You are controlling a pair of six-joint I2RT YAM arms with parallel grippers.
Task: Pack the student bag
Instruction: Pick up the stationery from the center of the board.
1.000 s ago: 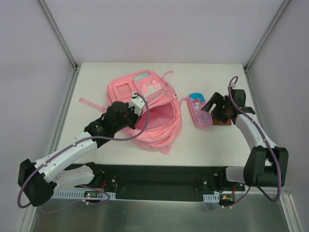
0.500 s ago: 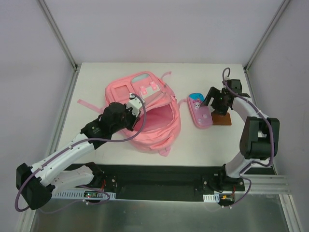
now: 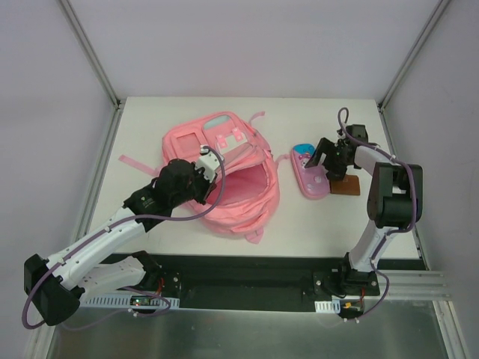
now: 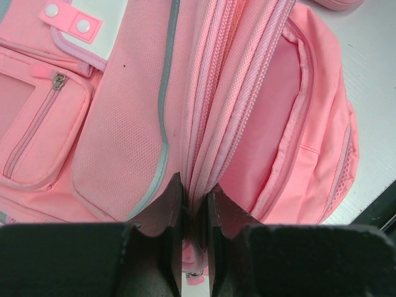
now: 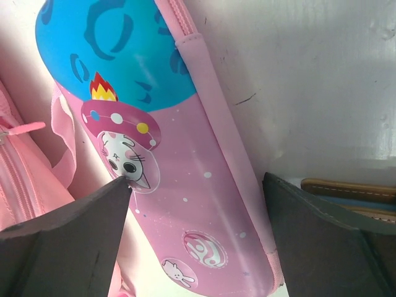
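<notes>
The pink student bag point(image 3: 232, 161) lies on the white table with its main compartment gaping open toward the right. My left gripper point(image 3: 202, 170) is shut on the bag's zip edge point(image 4: 197, 185), holding the opening up; the pink fabric is pinched between its fingers point(image 4: 170, 204). A small pink and blue cartoon pencil case point(image 3: 309, 171) lies right of the bag. My right gripper point(image 3: 324, 166) is open, with one jaw on each side of the pencil case point(image 5: 185, 179), just above it.
A brown flat notebook point(image 3: 345, 184) lies on the table under my right arm, right of the pencil case; its edge shows in the right wrist view point(image 5: 346, 189). A pink strap point(image 3: 138, 161) trails left of the bag. Cage posts stand at the back corners.
My right arm has come down lower over the pencil case. My left gripper has kept its hold on the bag's edge, shifting slightly.
</notes>
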